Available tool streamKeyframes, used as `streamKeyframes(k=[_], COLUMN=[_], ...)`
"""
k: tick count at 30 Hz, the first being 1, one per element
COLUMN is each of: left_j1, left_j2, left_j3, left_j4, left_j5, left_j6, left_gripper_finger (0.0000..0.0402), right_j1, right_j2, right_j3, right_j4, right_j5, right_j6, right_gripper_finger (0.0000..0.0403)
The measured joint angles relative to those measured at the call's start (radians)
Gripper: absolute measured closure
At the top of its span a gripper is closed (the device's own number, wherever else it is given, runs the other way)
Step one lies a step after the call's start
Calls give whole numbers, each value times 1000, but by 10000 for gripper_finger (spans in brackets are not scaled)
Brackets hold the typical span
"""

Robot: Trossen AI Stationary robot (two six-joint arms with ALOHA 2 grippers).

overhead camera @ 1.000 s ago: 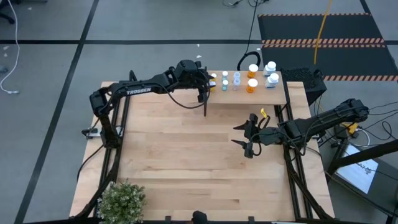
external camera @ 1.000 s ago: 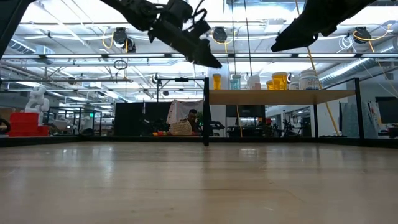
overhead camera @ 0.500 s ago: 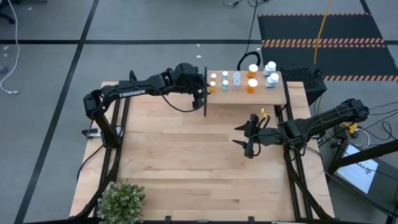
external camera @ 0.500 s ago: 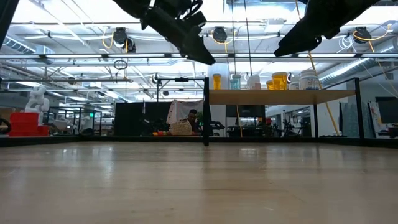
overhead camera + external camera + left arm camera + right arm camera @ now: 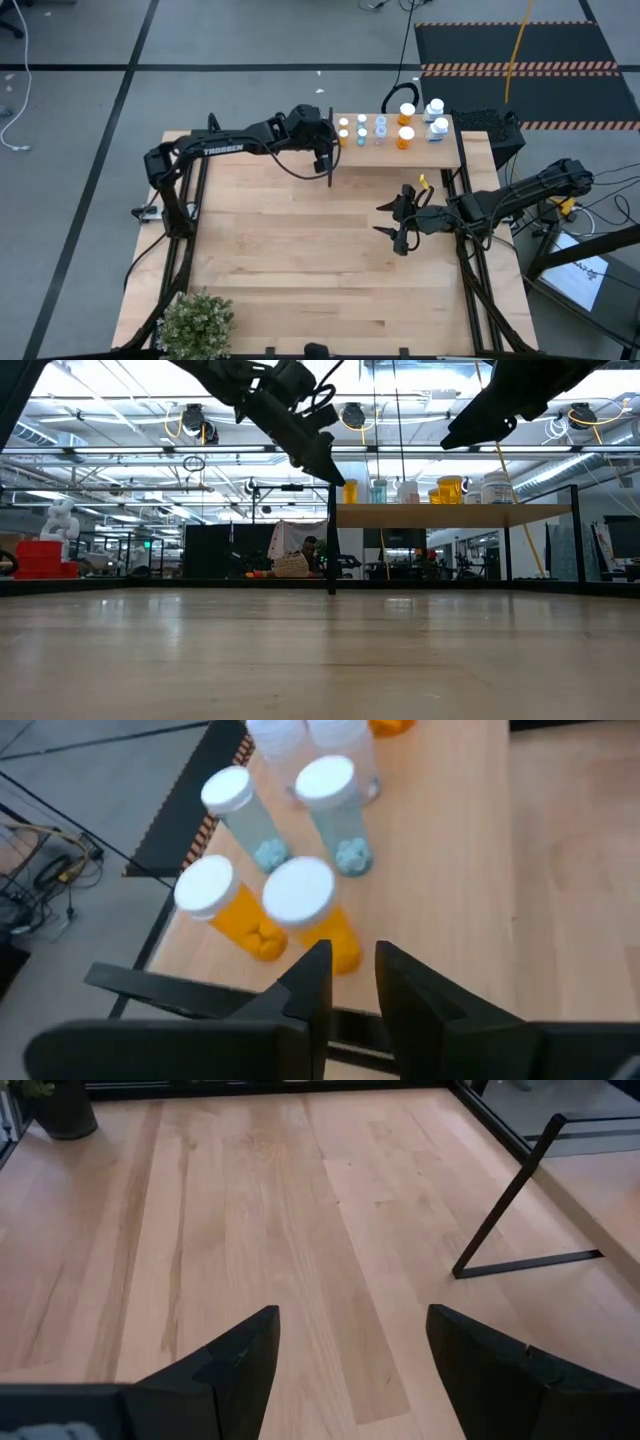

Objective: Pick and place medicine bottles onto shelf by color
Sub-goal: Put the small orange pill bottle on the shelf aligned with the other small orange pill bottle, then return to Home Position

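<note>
Several medicine bottles with white caps stand upright on the shelf (image 5: 445, 150) at the table's far right. Two orange ones (image 5: 225, 910) (image 5: 310, 915) stand nearest my left gripper, with two pale blue ones (image 5: 245, 815) (image 5: 335, 815) behind them. Larger orange (image 5: 405, 112) and white-blue bottles (image 5: 436, 118) stand further right. My left gripper (image 5: 352, 970) hovers at the shelf's left edge (image 5: 325, 155), fingers a narrow gap apart with nothing between them, pointing at the nearest orange bottle. My right gripper (image 5: 395, 218) hangs open over the table, right of centre.
A black upright post (image 5: 331, 540) carries the shelf's left front corner, just under my left gripper. A potted plant (image 5: 195, 320) sits at the near left corner. Bare tabletop (image 5: 290, 240) stretches between the arms and under the shelf (image 5: 450, 514).
My left gripper has tipped its fingers further down at the shelf's left edge, after rising slightly and coming down again. The bottles on the shelf have stayed upright where they were.
</note>
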Motion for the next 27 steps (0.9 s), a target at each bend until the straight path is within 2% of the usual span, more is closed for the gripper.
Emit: streamKeyframes(k=[13,20,27], left_j1=[-2,-40,-108], left_j2=[40,-37,-155], left_j3=[0,0,1], left_j4=[36,-46,-220], left_j5=[-2,-2,-3], left_j6=[19,19,-19], left_gripper_finger=[320,320,321], right_j1=[0,0,0], right_j2=[0,0,-18], right_j3=[0,0,0], right_j4=[-4,-4,-2], right_j5=[0,1,-1], right_j6=[-3,-7,-32], right_gripper_finger=[154,154,157])
